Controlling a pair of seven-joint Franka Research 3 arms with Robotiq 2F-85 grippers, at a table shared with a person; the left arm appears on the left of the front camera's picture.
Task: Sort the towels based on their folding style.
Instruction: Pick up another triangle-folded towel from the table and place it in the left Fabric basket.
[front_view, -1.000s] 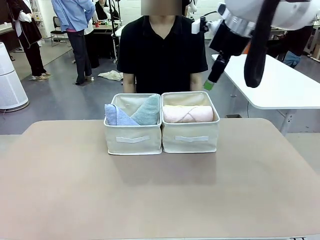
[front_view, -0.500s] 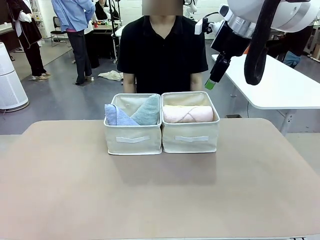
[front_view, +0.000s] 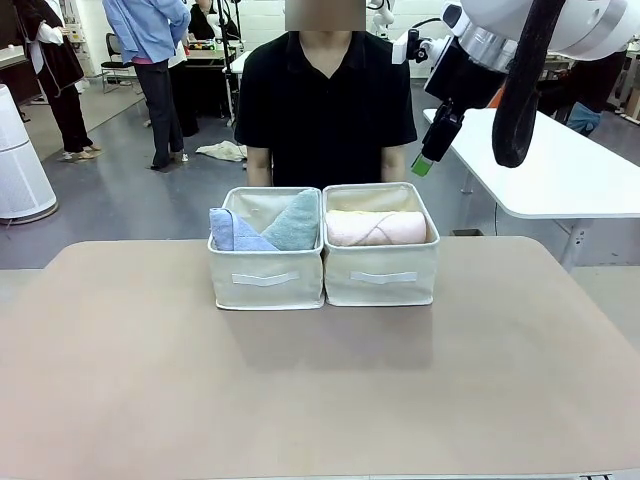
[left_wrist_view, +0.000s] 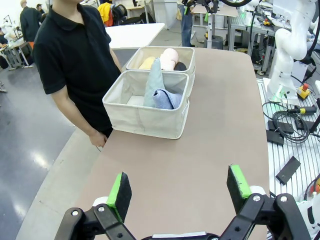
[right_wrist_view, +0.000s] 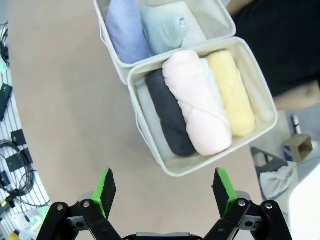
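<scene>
My right gripper (right_wrist_view: 164, 189) is wide open and holds nothing. Just past its tips, the rolled towels (right_wrist_view: 197, 102) fill one basket (right_wrist_view: 174, 167). My left gripper (left_wrist_view: 179, 192) is open too, and the folded towels (left_wrist_view: 159, 92) sit far ahead of it.

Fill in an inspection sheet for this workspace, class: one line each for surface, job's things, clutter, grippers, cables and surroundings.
Surface: tan table, bare in front of the baskets.
Job's things: left basket holds the lavender-blue towel and grey-green towel, both triangle folds. Right basket holds rolls: dark grey roll, pink roll, yellow roll, with a white roll partly showing under the pink one.
Clutter: nothing seen on the table.
Grippers: left gripper open, empty, above the table; right gripper open, empty, high above the right basket.
Cables: black cables on the metal robot stand beside the table.
Surroundings: person behind the baskets; white table at right.
</scene>
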